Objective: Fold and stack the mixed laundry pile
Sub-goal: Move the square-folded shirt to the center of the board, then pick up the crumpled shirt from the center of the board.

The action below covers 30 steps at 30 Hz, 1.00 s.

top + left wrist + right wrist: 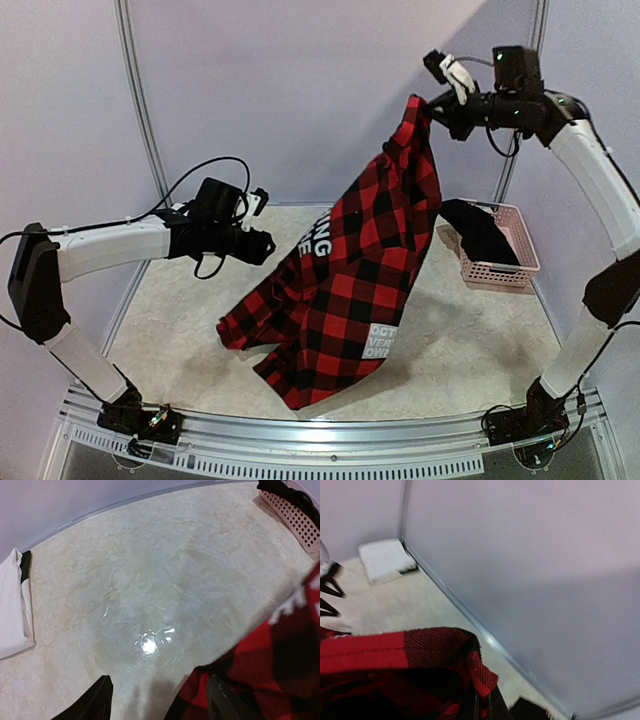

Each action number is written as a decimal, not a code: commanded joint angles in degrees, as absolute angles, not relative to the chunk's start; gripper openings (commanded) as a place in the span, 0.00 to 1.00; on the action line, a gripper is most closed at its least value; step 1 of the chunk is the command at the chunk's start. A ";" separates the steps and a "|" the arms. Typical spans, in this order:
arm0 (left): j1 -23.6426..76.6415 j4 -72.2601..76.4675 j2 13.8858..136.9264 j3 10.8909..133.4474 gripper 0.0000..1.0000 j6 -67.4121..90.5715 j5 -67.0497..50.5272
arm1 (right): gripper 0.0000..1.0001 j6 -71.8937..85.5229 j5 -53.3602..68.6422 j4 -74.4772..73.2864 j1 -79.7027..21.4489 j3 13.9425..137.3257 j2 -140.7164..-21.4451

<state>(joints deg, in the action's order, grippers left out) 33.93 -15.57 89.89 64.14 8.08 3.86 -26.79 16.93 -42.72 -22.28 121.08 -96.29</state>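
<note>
our right gripper [430, 103] is clamped on one corner of the checked flannel shirt [360, 260], which hangs long and slanted down and leftward from those fingers. our left gripper [262, 243], fingers apart and empty, is nearer the free lower edge, which lies just right of it.

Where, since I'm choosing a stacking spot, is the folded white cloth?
The folded white cloth lies in the table's back-left corner by the wall, at the left wrist view's left edge.

Top view high behind, wrist views close, all share shirt [370, 250]
</note>
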 commanded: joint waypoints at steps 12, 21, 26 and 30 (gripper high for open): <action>36.80 -20.18 90.02 67.57 0.65 4.59 1.31 | 0.49 -18.42 11.63 -42.30 -10.68 83.76 -92.98; 46.27 -43.26 97.24 76.74 0.62 -1.64 8.06 | 0.52 -44.13 7.22 -39.23 -22.71 64.07 -84.41; 46.36 -42.39 94.09 70.61 0.65 1.92 8.91 | 0.54 -40.99 4.01 -37.24 -23.46 66.71 -92.40; 46.23 -41.12 91.86 66.80 0.67 3.06 7.97 | 0.55 -48.38 2.91 -35.89 -23.84 65.34 -94.94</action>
